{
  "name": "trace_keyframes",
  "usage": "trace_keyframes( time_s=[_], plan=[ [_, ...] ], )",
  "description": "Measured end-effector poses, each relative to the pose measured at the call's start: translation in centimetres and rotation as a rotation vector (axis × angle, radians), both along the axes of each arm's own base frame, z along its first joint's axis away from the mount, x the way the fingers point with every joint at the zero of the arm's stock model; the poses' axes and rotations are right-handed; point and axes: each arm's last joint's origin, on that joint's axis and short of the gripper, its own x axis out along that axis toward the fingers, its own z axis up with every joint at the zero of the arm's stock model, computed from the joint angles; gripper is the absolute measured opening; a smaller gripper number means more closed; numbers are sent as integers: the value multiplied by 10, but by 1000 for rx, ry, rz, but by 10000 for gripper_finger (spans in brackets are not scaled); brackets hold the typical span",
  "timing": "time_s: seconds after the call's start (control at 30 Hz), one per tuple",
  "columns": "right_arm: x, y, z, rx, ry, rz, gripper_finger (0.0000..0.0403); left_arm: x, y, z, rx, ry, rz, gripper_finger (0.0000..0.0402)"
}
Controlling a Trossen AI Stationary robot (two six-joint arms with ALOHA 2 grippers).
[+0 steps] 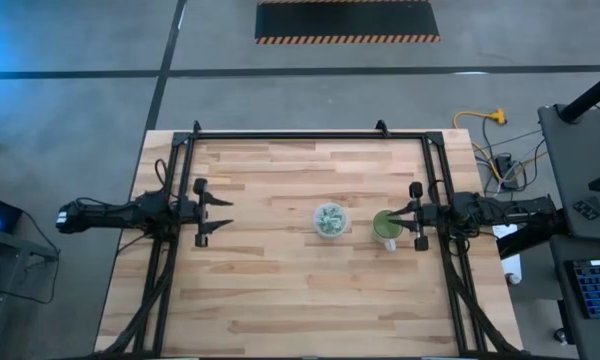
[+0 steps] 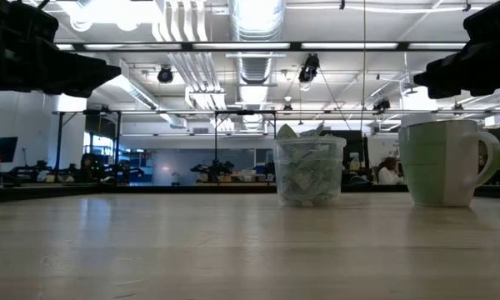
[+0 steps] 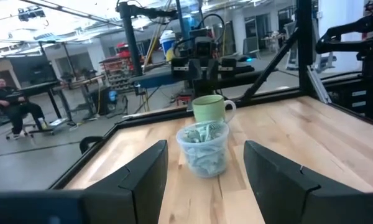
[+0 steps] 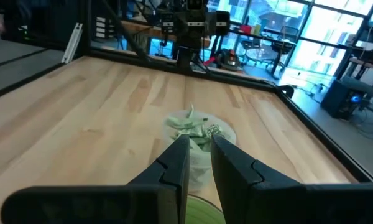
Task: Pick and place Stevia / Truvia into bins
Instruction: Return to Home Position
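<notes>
Seemingly finished, the right tool (image 1: 408, 221) hangs just above the green cup (image 1: 385, 226), fingers narrowly parted, gripping nothing; beyond it, the clear plastic cup (image 1: 330, 220) brims with pale sachets (image 4: 193, 127), while the left tool (image 1: 218, 213) waits spread, well apart.

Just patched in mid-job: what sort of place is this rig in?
Probably an open industrial lab or workshop: exposed ceiling ducts, more robot rigs beyond the wooden table, hazard-striped floor mat.

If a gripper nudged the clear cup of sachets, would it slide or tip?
The clear cup looks like thin plastic holding only paper sachets, so it is probably light and would slide. The sachets heap above its rim, so a high push might tip it.
</notes>
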Motion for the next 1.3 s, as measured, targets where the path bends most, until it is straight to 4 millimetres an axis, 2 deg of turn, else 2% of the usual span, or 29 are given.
trace_keyframes(
  time_s=[0.27, 0.43, 1.3],
  plan=[
    [0, 0, 0, -51, -2, 6, 57, 0, 0, 0, -4, -5, 0, 195],
    [5, 1, 0, -96, -155, 16, 57, 0, 0, 1, -4, -11, 1, 195],
    [6, 1, -4, -108, -143, 12, 57, 0, 0, 1, -4, -10, 2, 195]
  ],
)
